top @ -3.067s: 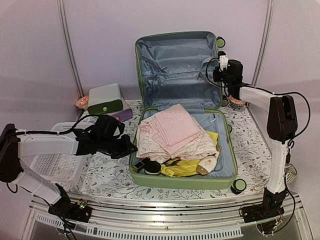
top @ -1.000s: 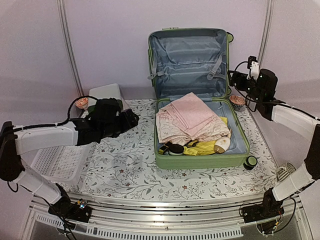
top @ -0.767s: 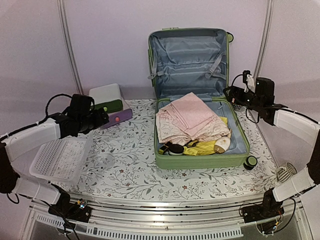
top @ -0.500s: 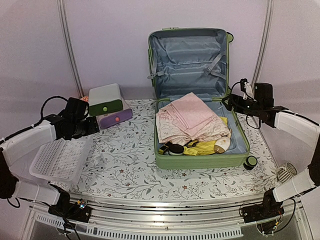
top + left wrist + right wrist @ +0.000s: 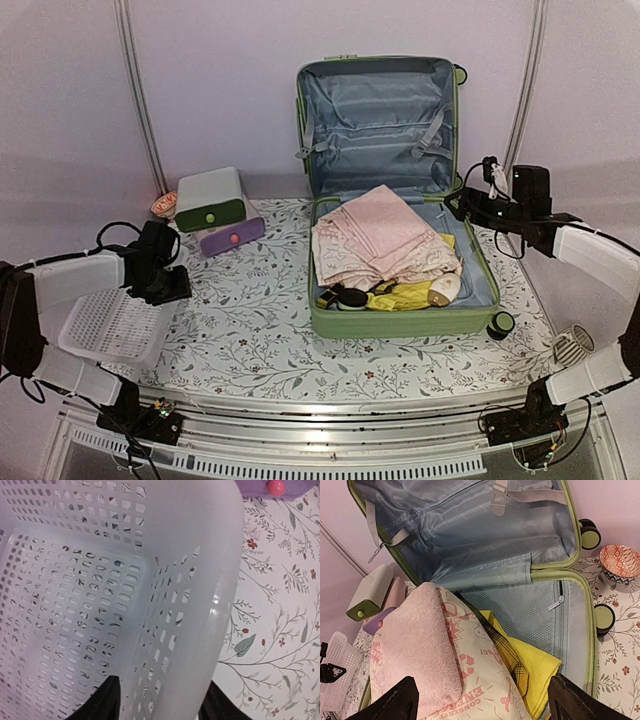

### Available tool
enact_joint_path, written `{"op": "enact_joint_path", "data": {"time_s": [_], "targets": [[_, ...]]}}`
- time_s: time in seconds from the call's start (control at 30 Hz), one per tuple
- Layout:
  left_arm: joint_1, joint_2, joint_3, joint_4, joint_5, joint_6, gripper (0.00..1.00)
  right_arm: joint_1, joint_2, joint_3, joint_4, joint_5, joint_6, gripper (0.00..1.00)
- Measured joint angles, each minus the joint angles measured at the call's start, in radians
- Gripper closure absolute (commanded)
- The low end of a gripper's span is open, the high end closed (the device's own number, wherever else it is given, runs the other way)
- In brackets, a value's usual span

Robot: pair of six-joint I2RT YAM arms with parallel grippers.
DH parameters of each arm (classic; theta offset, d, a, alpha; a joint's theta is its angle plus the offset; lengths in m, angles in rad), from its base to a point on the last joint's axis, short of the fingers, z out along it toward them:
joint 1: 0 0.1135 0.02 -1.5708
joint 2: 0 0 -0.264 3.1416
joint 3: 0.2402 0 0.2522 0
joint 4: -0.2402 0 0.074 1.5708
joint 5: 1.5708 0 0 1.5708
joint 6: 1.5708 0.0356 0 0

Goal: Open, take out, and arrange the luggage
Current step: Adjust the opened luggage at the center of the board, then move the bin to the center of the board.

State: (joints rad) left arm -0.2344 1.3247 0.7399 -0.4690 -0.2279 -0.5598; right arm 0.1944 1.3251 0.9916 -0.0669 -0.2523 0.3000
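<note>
L pincer (image 5: 160, 707) straddles basket (image 5: 225, 555) rim, clamp unclear, prob to drag it nearer; R pincer (image 5: 480, 700) apart, empty, poised over clothes (image 5: 415, 645) in open luggage (image 5: 470, 530).

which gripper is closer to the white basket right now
Left. The left gripper straddles the white perforated basket's rim; the right gripper hovers across the table beside the open luggage.

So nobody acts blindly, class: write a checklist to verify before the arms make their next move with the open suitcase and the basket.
1. Light-green ribbed hard-shell suitcase lid upright, open: ok.
2. Folded pink towel on top, uncovered: ok.
3. Right gripper open, empty: ok.
4. Left gripper astride wall of white perforated plastic basket: ok.
5. Left grip firm: cannot tell.
</note>
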Motion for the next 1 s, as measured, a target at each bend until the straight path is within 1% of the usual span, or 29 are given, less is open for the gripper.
{"op": "enact_joint_path", "data": {"time_s": [0.13,0.17,0.27,0.33,0.57,0.7,0.83,0.9,1.0], "targets": [[-0.009,0.000,0.000,0.008,0.070,0.009,0.58,0.000,-0.042,-0.038,0.007,-0.003,0.002,0.08],[-0.014,0.000,0.000,0.011,0.078,0.010,0.62,0.000,-0.048,-0.046,0.008,-0.003,0.003,0.08],[-0.048,0.000,0.000,0.024,0.116,-0.017,0.77,0.000,-0.052,-0.060,0.008,-0.005,0.007,0.08],[-0.100,0.000,0.000,0.043,0.127,-0.020,0.81,0.000,-0.052,-0.066,0.007,-0.005,0.011,0.08],[-0.246,0.019,0.014,0.084,0.100,-0.114,0.82,0.000,-0.055,-0.084,0.007,-0.005,0.018,0.08],[-0.335,0.047,0.029,0.146,0.083,-0.192,0.82,0.000,-0.056,-0.084,0.007,-0.005,0.018,0.08],[-0.417,0.130,0.079,0.233,0.081,-0.266,0.82,0.000,-0.060,-0.084,0.007,-0.005,0.018,0.08],[-0.440,0.183,0.119,0.267,0.082,-0.294,0.82,0.000,-0.067,-0.086,0.007,-0.005,0.018,0.08],[-0.468,0.266,0.186,0.330,0.084,-0.329,0.79,0.000,-0.081,-0.090,0.005,-0.005,0.019,0.08]]}}
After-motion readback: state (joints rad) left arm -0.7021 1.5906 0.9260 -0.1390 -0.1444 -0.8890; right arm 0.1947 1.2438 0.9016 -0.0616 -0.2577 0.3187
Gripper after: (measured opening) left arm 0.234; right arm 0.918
